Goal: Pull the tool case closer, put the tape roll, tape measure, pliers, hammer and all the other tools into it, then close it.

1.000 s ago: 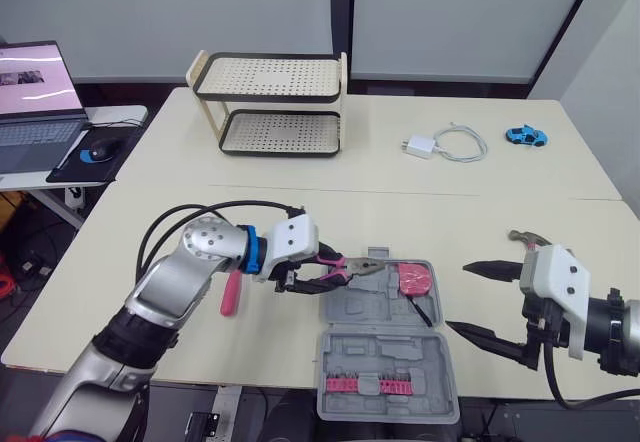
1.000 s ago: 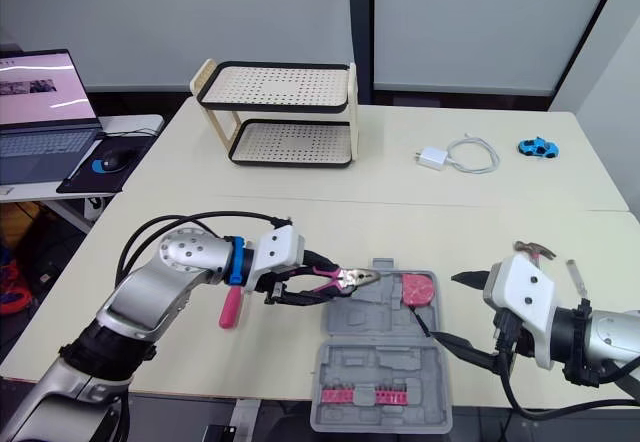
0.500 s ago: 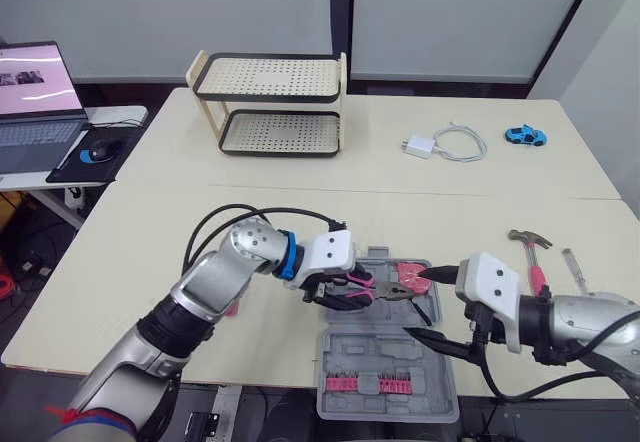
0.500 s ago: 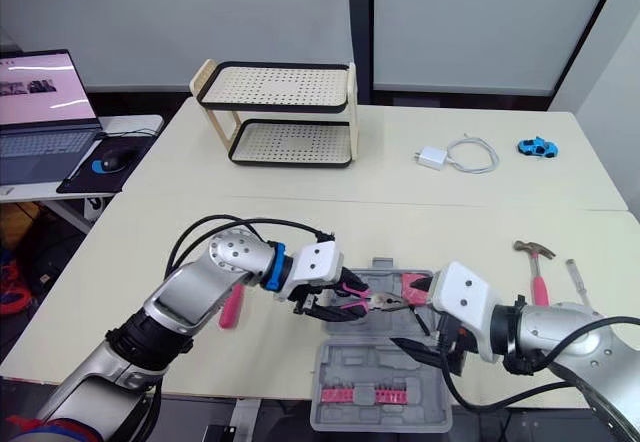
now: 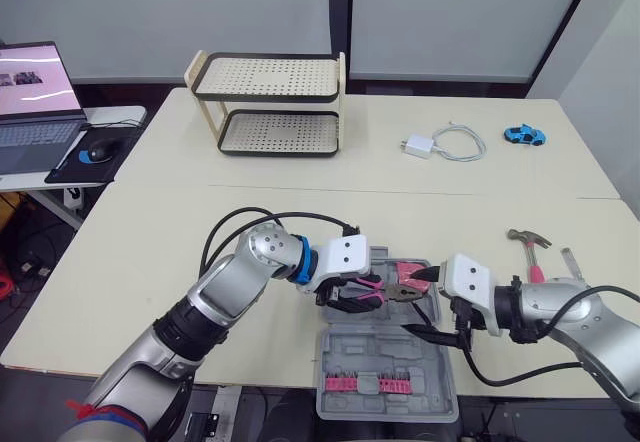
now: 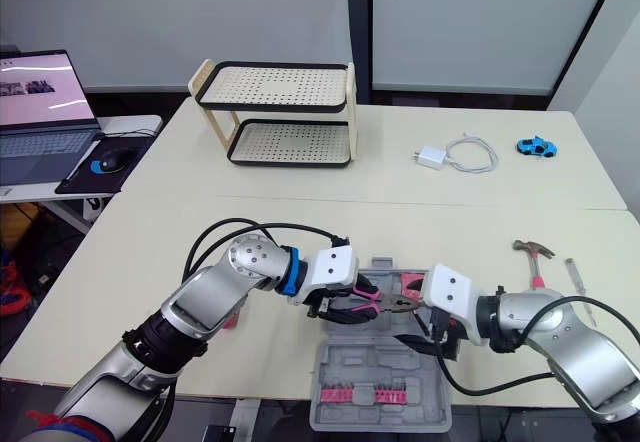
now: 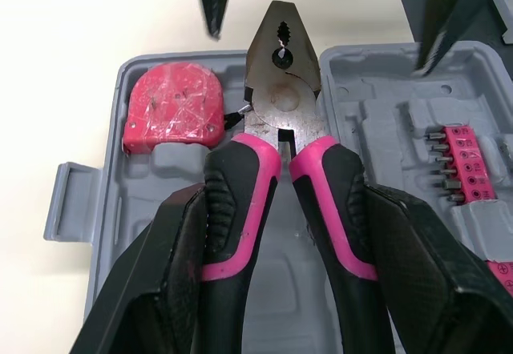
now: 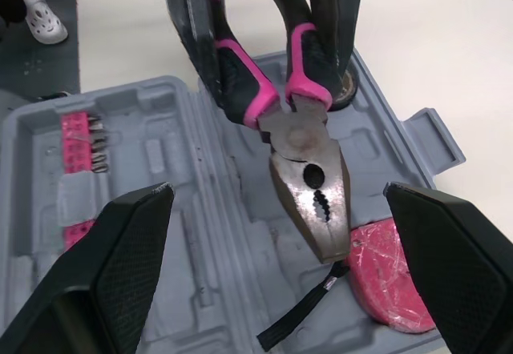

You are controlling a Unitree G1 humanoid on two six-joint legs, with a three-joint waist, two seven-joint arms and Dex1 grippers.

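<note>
Pink-handled pliers [image 7: 280,102] gripped by left hand [image 5: 361,296], above tool case [image 5: 372,354] (open), right hand [image 5: 419,302] spread wide

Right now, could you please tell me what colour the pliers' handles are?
The steel-nosed pliers have pink-and-black handles, clearest in the left wrist view.

left gripper [image 5: 348,298]: reaching in, squeezing the pliers [image 5: 392,291] | right gripper [image 5: 421,303]: facing it, fingers wide apart

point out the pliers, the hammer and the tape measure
pliers [image 7: 279,102]: left wrist view, on the metal head at the pivot
hammer [image 6: 531,249]: right eye view, on the metal head
tape measure [image 7: 172,107]: left wrist view, on its red face
</note>
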